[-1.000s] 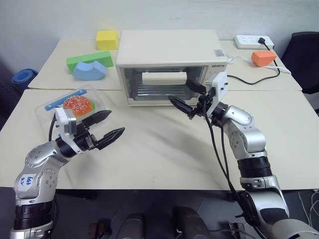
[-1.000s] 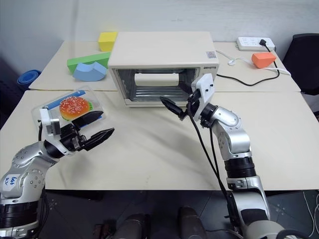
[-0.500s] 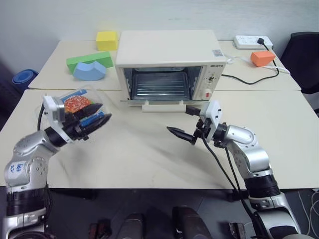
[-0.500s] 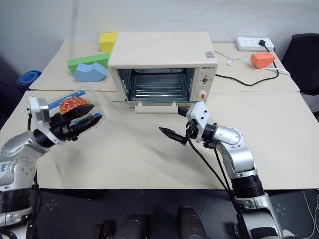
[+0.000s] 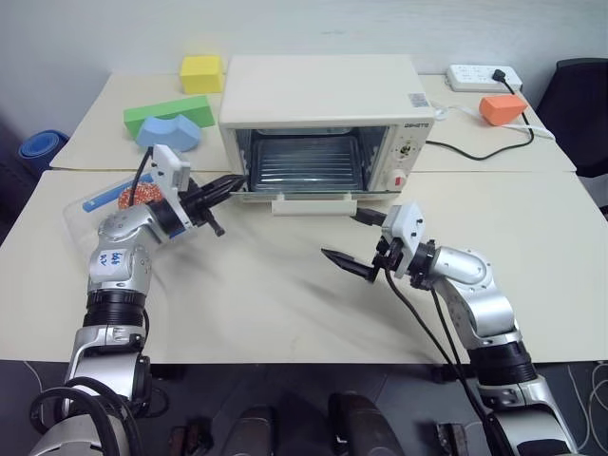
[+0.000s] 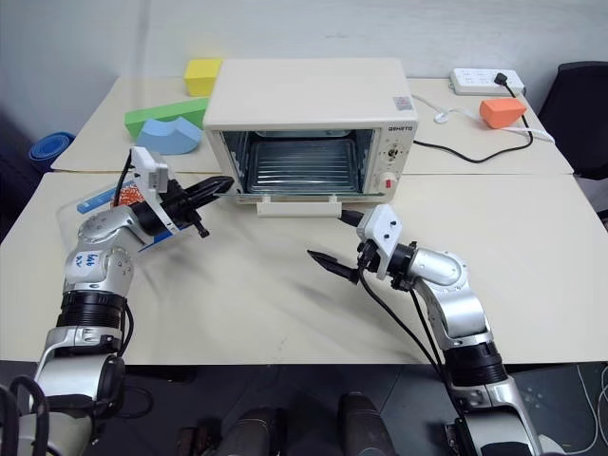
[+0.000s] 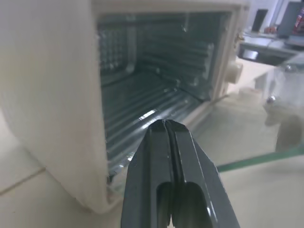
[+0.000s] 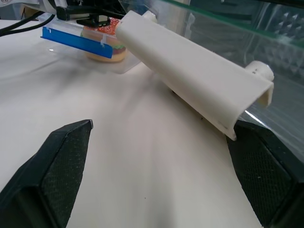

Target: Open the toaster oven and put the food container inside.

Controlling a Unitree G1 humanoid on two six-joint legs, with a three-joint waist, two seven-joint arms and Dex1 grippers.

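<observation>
Pointing at the open toaster oven (image 5: 323, 119), the left end effector (image 5: 228, 183) was pinched closed, empty; the food container (image 5: 119, 198) lay behind it. The right end effector (image 5: 353, 245) gaped wide, empty, before the partly lowered door.

We see a cream table (image 5: 285, 294) bearing the toaster oven (image 5: 323, 104), food container (image 5: 104, 201) near its left edge, foam blocks (image 5: 169, 122) behind

Toaster oven (image 6: 306, 104) door partly open
</observation>
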